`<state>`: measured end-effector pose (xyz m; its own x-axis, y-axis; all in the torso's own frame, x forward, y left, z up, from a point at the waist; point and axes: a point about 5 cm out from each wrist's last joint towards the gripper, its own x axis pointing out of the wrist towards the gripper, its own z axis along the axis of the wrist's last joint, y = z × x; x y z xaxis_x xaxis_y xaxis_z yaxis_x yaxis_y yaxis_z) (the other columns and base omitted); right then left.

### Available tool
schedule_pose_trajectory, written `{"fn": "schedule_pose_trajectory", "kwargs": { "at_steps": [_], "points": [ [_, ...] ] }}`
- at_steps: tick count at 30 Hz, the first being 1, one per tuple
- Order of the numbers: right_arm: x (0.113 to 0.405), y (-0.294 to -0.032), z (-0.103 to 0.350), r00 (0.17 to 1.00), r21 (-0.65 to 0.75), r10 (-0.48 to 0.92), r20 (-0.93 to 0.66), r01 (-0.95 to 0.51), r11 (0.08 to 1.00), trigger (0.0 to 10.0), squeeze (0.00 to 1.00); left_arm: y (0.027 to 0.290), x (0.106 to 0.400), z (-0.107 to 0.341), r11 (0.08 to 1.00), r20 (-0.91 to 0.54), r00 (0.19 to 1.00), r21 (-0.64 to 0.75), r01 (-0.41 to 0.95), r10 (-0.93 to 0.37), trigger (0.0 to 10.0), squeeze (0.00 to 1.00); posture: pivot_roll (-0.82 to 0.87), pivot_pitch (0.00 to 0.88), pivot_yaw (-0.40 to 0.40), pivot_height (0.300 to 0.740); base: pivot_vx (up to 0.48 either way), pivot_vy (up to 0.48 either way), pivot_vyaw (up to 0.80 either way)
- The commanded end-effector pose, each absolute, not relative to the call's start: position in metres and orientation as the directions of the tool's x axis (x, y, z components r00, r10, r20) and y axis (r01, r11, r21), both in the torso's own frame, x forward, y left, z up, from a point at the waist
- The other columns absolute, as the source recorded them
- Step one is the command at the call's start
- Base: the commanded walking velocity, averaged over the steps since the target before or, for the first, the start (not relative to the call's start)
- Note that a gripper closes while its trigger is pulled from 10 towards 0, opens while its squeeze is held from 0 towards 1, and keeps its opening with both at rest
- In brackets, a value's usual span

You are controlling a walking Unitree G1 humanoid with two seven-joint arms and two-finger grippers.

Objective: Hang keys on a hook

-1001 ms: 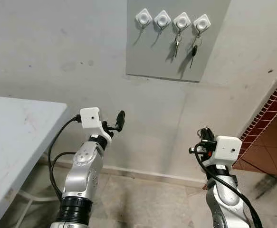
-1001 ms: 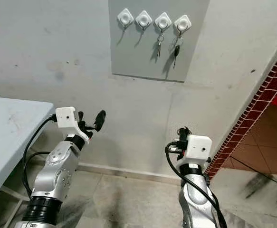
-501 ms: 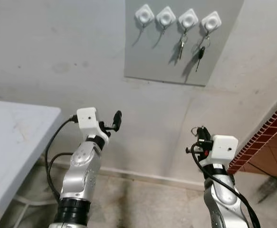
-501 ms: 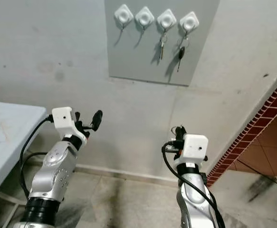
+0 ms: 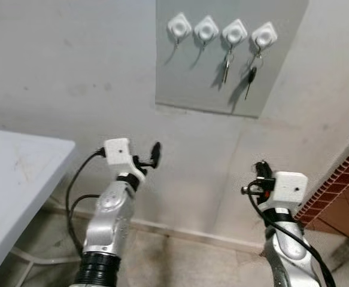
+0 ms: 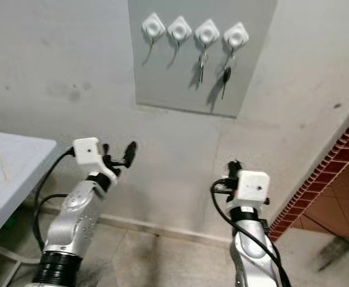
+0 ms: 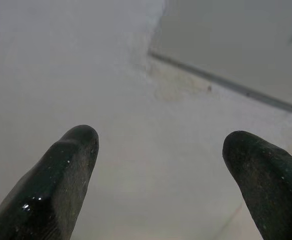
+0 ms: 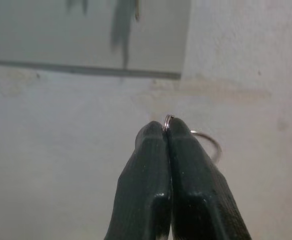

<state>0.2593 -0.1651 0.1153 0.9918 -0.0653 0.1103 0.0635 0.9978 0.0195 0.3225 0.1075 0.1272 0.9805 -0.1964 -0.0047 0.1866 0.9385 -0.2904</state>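
Right gripper (image 8: 167, 131) is pinched on the key ring (image 8: 206, 142), well below the hooks (image 5: 193, 27); left gripper (image 7: 161, 150) is spread, idle. Risk: thin ring slipping from the fingertips during the reach.

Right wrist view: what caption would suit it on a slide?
Right gripper fingers pinched shut on a key ring, facing the grey hook board.

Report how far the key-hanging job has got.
Done: two keys already hang on the two right-hand hooks.
In hand: the right gripper is shut on a key ring, well below the board.
Left: raise it to a free hook. The left gripper is open.
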Motion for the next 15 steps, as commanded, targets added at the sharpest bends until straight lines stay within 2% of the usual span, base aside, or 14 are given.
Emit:
{"fn": "schedule_pose_trajectory", "kwargs": {
  "at_steps": [1, 15],
  "points": [
    [0.2608, -0.1602, 0.1191, 0.991, 0.026, -0.051, 0.121, 0.048, 0.998, 10.0, 0.00, 0.1148, 0.3231, 0.1284, 0.945, -0.007, 0.985, -0.281, 0.165, -0.174, 10.0, 0.00, -0.05, 0.036, -0.023, 0.740, 0.356, 0.000, 0.00],
    [0.2602, -0.1588, 0.1191, 0.992, 0.023, -0.040, 0.118, 0.038, 0.999, 10.0, 0.00, 0.1144, 0.3210, 0.1288, 0.947, -0.002, 0.985, -0.275, 0.165, -0.172, 10.0, 0.00, -0.05, 0.041, -0.026, 0.740, 0.349, 0.000, 0.00]
  ]
}}
